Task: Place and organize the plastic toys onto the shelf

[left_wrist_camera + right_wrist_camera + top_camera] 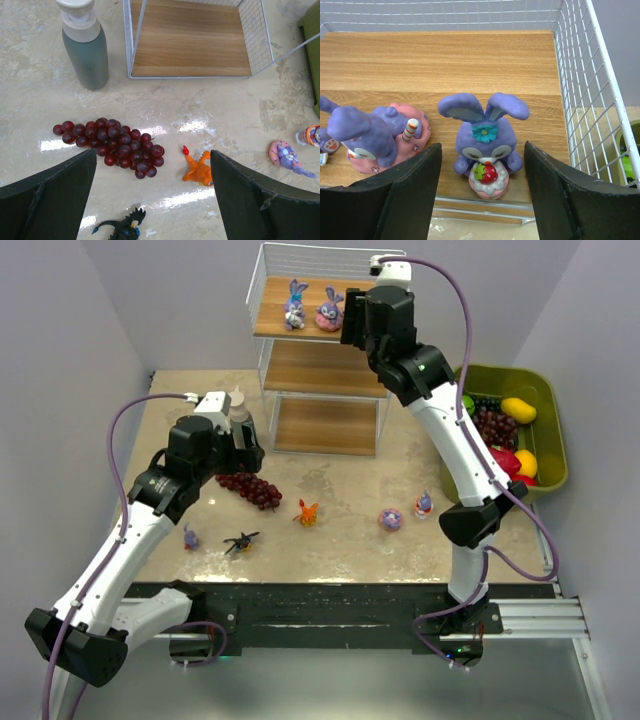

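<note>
The shelf [318, 368] stands at the back centre. On its top board stand a purple bunny [296, 303] and a bunny on a pink ring [329, 310]. My right gripper [353, 328] is at that board's front right. In the right wrist view it [482, 152] is open, its fingers either side of a bunny holding a strawberry cupcake [485, 135], with the pink-ring bunny [377, 137] to the left. My left gripper [152, 156] is open and empty above the table, near the grape bunch.
A dark red grape bunch [250, 487] and a grey-green bottle [238, 405] lie left of the shelf. On the table are a small purple bunny [189, 536], a pink-ring bunny [390, 519] and another figurine [424, 504]. An olive fruit bin [548, 400] stands at the right.
</note>
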